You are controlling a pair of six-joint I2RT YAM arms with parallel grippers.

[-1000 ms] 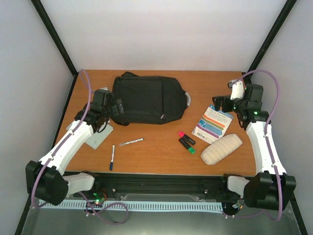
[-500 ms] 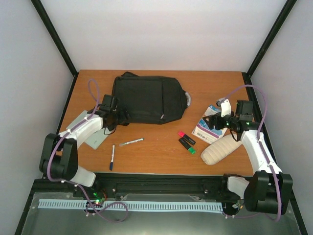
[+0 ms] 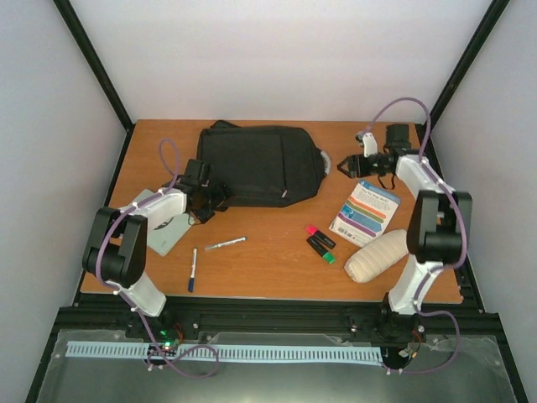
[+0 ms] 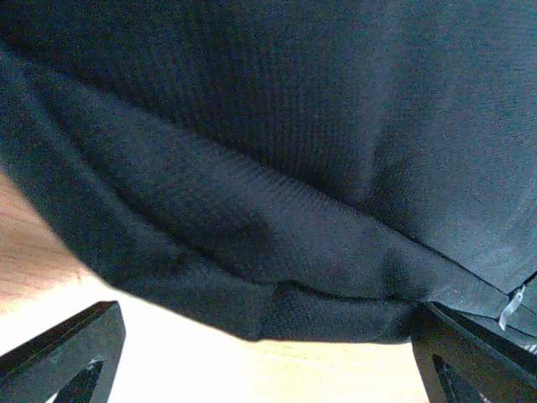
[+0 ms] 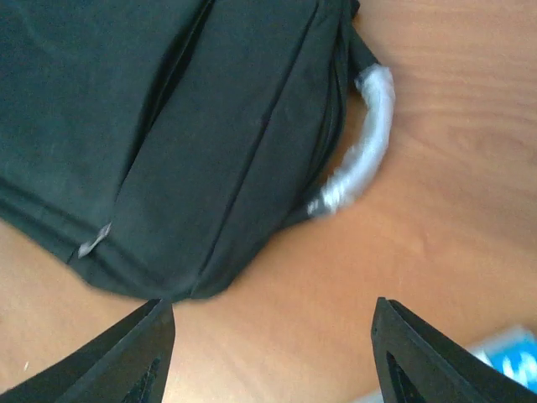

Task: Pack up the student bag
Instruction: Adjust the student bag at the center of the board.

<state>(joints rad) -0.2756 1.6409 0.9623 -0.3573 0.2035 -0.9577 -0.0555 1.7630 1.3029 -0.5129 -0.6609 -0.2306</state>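
Overflowing wrist views, the student bag faces wide-open left tool and closing right tool.

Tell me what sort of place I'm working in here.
Probably a lab test cell: a wooden table enclosed by plain white walls and black frame posts.

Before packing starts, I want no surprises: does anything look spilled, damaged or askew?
Nothing stands out. The black backpack lies flat with no visible damage; the two pens, two highlighters, booklet and beige pouch lie loose beside it, intact.
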